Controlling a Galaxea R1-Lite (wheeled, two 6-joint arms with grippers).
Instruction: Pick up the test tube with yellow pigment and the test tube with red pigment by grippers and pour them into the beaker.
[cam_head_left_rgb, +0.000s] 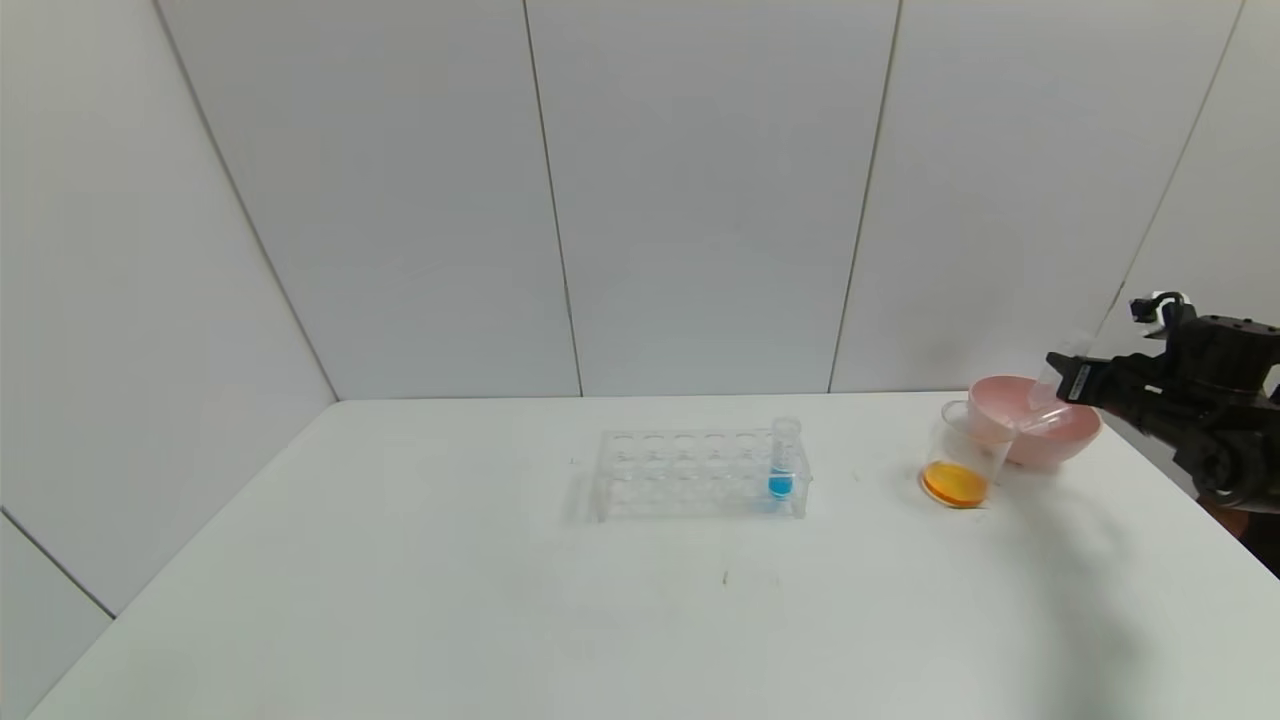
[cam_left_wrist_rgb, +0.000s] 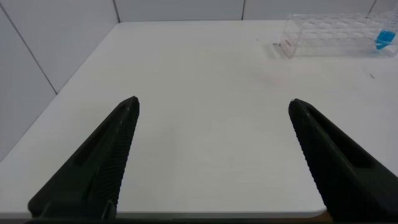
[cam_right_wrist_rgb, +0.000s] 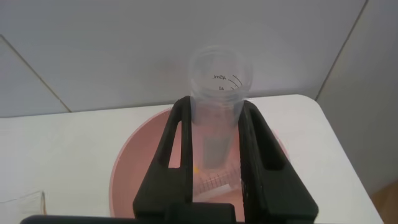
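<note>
My right gripper (cam_head_left_rgb: 1062, 385) (cam_right_wrist_rgb: 217, 106) hangs over the pink bowl (cam_head_left_rgb: 1065, 440) (cam_right_wrist_rgb: 137, 168), shut on a clear test tube (cam_right_wrist_rgb: 221, 74) (cam_head_left_rgb: 1047, 385). That tube shows no coloured liquid, so I cannot tell which pigment it held. A second clear tube (cam_right_wrist_rgb: 217, 183) lies in the bowl with a small yellow trace beside it. The beaker (cam_head_left_rgb: 962, 465) stands just left of the bowl with orange liquid at its base. My left gripper (cam_left_wrist_rgb: 214, 102) is open over bare table, with nothing between its fingers (cam_left_wrist_rgb: 118, 134).
A clear tube rack (cam_head_left_rgb: 700, 475) (cam_left_wrist_rgb: 336, 34) sits mid-table with one blue-liquid tube (cam_head_left_rgb: 782, 465) (cam_left_wrist_rgb: 385, 40) upright at its right end. White wall panels close the back and left. The table's right edge (cam_head_left_rgb: 1180, 480) runs under my right arm.
</note>
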